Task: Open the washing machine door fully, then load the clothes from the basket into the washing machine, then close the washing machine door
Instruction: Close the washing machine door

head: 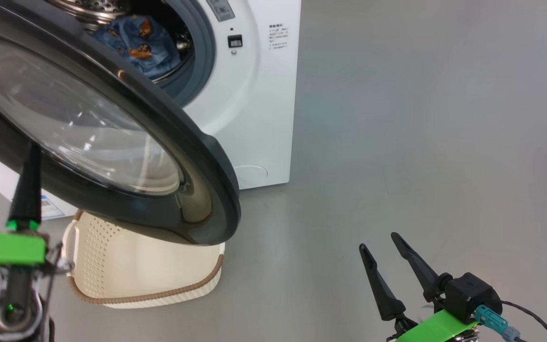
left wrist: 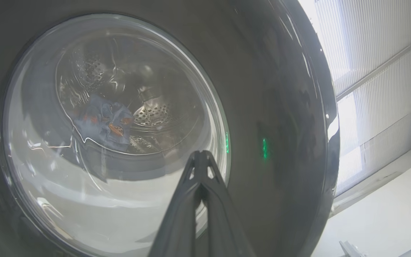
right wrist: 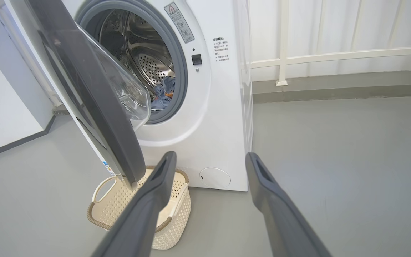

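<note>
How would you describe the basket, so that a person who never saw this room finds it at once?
Find the big white washing machine. On the grey floor just before it, under the open door with the black rim, stands the basket. It alone is cream plastic with perforated sides, a brown woven-look rim and side handles.

This looks like a laundry corner in a plain, bare room. A big white washing machine (right wrist: pixel 219 135) with a shiny steel drum stands just ahead of the right gripper (right wrist: pixel 209 154) and its two dark fingers (right wrist: pixel 152 200). The machine's round black door with a clear glass window (right wrist: pixel 98 107) hangs open, up and to one side of them. A small cream plastic basket with holes in its sides (right wrist: pixel 180 221) sits on the smooth grey floor (right wrist: pixel 351 160), right behind one finger. Far beyond the fingers, a white rail (right wrist: pixel 334 56) runs in front of pale white blinds (right wrist: pixel 334 25).
</note>
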Tool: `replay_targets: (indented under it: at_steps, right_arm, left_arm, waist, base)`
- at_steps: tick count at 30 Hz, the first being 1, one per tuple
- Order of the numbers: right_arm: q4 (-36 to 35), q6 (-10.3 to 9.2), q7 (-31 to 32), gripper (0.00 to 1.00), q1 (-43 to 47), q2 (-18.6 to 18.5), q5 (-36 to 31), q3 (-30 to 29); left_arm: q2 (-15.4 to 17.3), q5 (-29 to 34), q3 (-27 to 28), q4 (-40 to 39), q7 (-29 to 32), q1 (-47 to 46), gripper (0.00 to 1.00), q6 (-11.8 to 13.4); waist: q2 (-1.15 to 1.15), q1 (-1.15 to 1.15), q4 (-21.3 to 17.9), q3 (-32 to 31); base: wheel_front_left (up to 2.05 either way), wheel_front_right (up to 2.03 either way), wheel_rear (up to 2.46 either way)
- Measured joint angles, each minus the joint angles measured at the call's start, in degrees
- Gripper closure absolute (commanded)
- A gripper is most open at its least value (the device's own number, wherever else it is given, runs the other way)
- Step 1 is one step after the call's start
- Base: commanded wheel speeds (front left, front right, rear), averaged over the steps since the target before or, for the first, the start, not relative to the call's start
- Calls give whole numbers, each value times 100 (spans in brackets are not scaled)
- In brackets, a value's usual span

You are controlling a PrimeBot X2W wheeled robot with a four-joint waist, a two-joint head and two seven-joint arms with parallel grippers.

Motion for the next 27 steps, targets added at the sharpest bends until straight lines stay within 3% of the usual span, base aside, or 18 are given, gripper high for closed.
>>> replay_targets:
  at_steps: [13,19,20,22,23,24,25,27]
  right_arm:
    - [0,0,1,0,142,3,7,-9]
    - [-2,0,1,0,179,3,7,-10]
    - [-2,0,1,0,204,3,7,-10]
    - [-1,0,1,0,236,3,7,-8]
    - [-5,0,0,0,235,3,7,-5]
    - [-5,0,1,0,235,3,7,-5]
    - [-7,-1,1,0,235,3,7,-5]
    - [-7,0,1,0,235,3,7,-5]
  left_arm:
    - [588,725,-642,-393,-1247,977,100,0]
    - [753,1708,-657,-405,-1473,1287,100,25]
    - [768,1930,-669,-405,-1496,1342,93,44]
    - [766,2305,-679,-405,-1510,1454,60,162]
    - [764,2414,-694,-400,-1510,1506,51,196]
    - [766,2552,-724,-400,-1510,1562,29,246]
    - [760,2739,-726,-400,-1510,1606,0,314]
    - [793,3140,-735,-400,-1511,1699,0,456]
  waist:
    - [0,0,53,-260]
    - [0,0,68,-324]
    - [0,0,68,-331]
    - [0,0,68,-333]
    - [0,0,68,-334]
    - [0,0,68,-334]
    - [0,0,69,-333]
    - [0,0,69,-331]
  base:
    - [0,0,0]
    - [0,0,0]
    - [0,0,0]
    - [0,0,0]
    - [0,0,0]
    - [0,0,0]
    - [0,0,0]
    - [0,0,0]
